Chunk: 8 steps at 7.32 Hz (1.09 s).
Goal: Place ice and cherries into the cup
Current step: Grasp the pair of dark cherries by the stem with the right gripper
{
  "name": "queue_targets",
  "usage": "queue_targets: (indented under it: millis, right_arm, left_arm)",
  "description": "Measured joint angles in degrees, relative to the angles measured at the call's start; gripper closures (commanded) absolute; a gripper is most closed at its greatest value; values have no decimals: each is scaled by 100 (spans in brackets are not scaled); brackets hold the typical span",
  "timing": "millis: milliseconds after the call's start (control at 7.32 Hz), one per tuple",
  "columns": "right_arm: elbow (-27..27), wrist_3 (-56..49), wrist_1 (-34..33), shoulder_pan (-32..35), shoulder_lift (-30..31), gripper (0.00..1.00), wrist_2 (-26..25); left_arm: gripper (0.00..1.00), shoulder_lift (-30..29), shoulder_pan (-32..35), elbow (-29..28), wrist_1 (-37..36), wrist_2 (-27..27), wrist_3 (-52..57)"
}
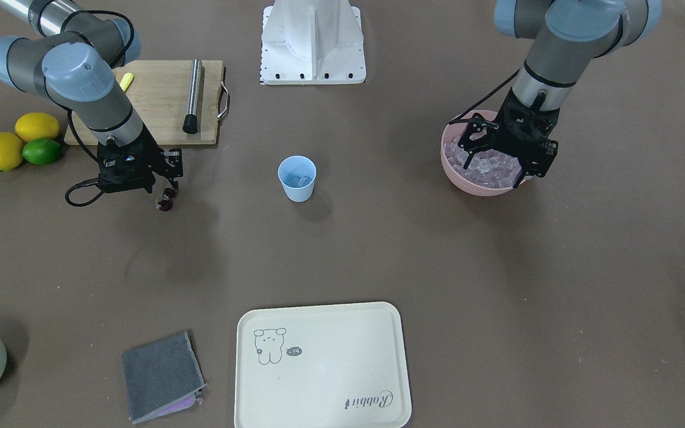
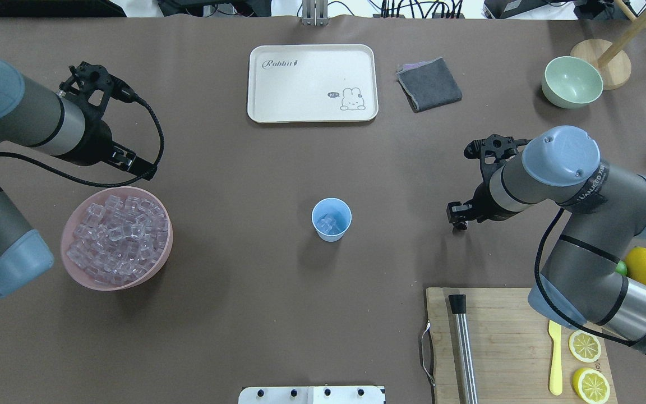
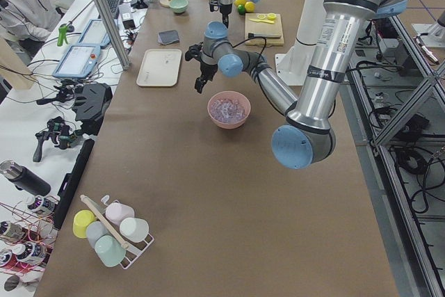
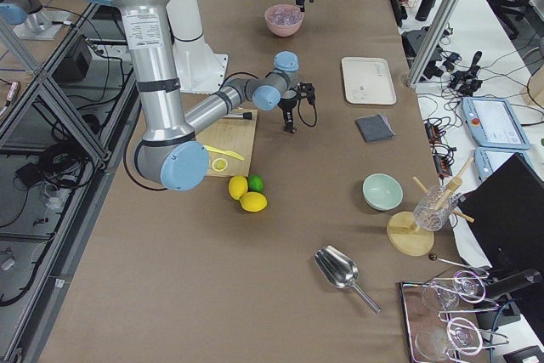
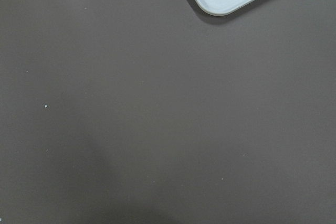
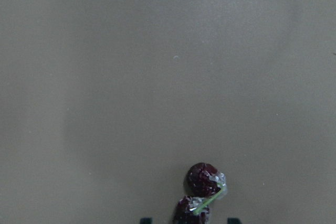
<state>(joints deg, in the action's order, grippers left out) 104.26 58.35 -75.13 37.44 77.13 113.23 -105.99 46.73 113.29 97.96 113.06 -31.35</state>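
The pale blue cup [image 2: 331, 220] stands upright mid-table with a few pieces of ice [image 2: 328, 225] inside it. More ice [image 2: 118, 235] is heaped in the pink bowl [image 2: 114, 285] on my left side. My left gripper [image 1: 495, 172] hangs high above the table by that bowl, open and with nothing between its fingers. The dark cherries [image 1: 165, 200] lie as a pair under my right gripper [image 1: 167, 184], which is still closing above the table, well to the side of the cup [image 1: 297, 178]. The right wrist view shows the cherries [image 6: 202, 182] with their green stem.
A cream tray [image 2: 300, 84] and a grey cloth [image 2: 428, 84] lie at the far side. A green bowl [image 2: 572, 81] sits far right. The wooden cutting board [image 2: 502, 336] holds a steel muddler [image 2: 463, 348], a yellow knife and lemon halves. Whole lemons [image 1: 21, 139] and a lime lie beside it.
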Motion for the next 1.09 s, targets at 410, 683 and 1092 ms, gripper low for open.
queue_targets:
  millis: [410, 683, 1092]
  right_arm:
    - [-46, 645, 10, 5, 3, 56, -125]
    - [-58, 953, 6, -3, -9, 65, -228]
    - [-73, 1238, 1, -40, -22, 100, -401]
  left_arm:
    - [3, 114, 64, 75, 3, 8, 18]
    - [3, 136, 71, 107, 4, 6, 17]
    - [3, 140, 73, 106, 4, 0, 16]
